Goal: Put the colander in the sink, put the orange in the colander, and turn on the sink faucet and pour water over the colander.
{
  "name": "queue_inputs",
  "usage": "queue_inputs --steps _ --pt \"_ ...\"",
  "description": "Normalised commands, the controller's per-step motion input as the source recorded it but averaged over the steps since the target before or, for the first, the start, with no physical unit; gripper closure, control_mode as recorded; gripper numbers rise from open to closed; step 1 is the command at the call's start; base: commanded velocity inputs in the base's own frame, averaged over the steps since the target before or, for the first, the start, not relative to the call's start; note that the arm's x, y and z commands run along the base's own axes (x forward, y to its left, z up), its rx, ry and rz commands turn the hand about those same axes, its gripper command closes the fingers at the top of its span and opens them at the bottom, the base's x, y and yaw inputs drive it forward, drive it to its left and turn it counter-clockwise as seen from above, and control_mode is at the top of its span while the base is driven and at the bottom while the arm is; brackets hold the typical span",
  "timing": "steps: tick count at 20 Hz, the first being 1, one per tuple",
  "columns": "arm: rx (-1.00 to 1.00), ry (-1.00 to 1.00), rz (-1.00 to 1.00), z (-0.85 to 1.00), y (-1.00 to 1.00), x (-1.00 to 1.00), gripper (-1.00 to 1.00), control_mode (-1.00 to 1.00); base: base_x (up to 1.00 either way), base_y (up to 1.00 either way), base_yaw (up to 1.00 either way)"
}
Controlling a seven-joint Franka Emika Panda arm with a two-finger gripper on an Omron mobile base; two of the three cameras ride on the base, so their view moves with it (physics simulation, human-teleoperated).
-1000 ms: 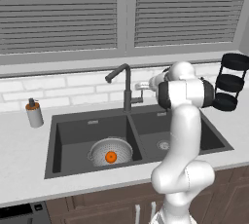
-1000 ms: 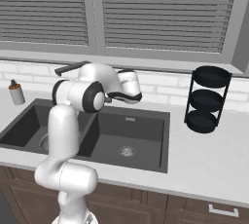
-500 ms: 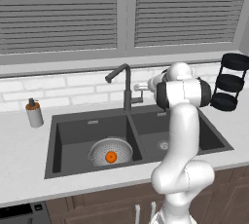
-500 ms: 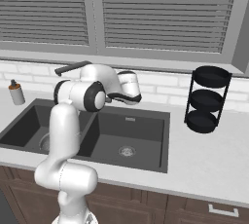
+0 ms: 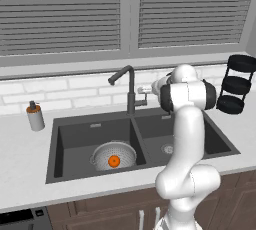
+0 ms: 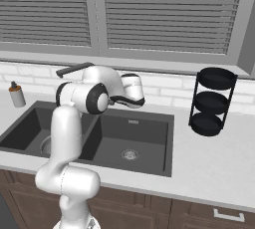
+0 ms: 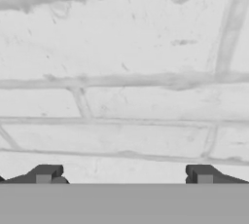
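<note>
One orange [image 5: 114,161] in the colander [image 5: 113,155], lower centre, left sink [image 5: 75,131] basin.
Gripper [image 7: 124,173], fingers spread wide and empty, faces white brick wall [image 7: 126,96] beside the sink faucet [image 5: 129,86].

The claw [image 7: 124,175] is faced closely by the tile wall [image 7: 126,101]. At frame centre, the faucet [image 5: 130,90] stands just left of it; the right basin [image 5: 187,134] lies partly hidden behind the arm.
</note>
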Motion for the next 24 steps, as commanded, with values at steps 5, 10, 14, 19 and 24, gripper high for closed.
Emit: queue_inputs --steps 5,10,14,19,24 --pt "0.02 0.0 0.0 0.0 -0.18 0.0 -1.0 -1.0 0.0 0.0 0.0" --pt "0.04 0.0 0.0 0.0 -0.43 -0.01 -1.0 -1.0 0.0 0.0 0.0" --pt "0.07 0.0 0.0 0.0 -0.63 -0.02 -1.0 -1.0 0.0 0.0 0.0" --pt "0.08 0.0 0.0 0.0 -0.75 0.0 -1.0 -1.0 0.0 0.0 0.0" --pt "0.09 0.0 0.0 -0.03 -0.83 0.0 -1.0 -1.0 0.0 0.0 0.0"
